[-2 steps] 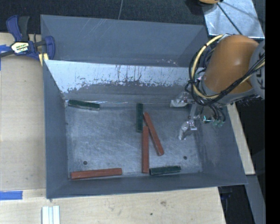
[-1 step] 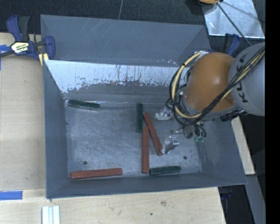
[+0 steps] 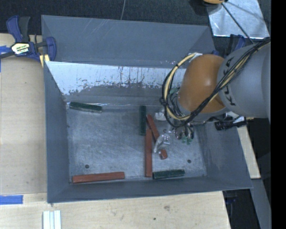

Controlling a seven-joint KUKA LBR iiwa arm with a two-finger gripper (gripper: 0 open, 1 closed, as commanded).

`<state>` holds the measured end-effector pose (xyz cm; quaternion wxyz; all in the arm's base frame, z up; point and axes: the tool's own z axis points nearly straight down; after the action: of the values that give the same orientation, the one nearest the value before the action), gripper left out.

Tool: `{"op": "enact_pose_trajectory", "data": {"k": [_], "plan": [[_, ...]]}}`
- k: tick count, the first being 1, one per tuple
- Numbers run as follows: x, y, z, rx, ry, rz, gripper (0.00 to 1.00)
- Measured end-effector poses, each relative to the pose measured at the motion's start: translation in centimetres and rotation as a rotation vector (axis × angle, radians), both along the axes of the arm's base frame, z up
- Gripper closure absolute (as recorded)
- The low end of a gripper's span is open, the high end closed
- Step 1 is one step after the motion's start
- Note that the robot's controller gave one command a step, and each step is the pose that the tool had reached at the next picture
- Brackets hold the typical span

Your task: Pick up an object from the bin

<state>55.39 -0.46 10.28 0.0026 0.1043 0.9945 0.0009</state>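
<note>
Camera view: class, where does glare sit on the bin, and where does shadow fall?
In the camera view, glare turns the far wall of the bin into a pale, streaked band. The floor looks evenly lit on the left and dimmer on the right, below the arm's orange cover and about the gripper.

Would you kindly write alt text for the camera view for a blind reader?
The arm's claw hangs low by two red-brown sticks right of the grey bin's middle. Another red-brown stick and dark green sticks lie along the floor's edges.
</note>
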Motion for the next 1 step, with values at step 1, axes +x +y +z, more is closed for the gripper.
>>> {"op": "enact_pose_trajectory", "data": {"k": [1], "plan": [[-0.56, -1.02, -1.66, -0.001, -0.001, -0.171, 0.0]]}}
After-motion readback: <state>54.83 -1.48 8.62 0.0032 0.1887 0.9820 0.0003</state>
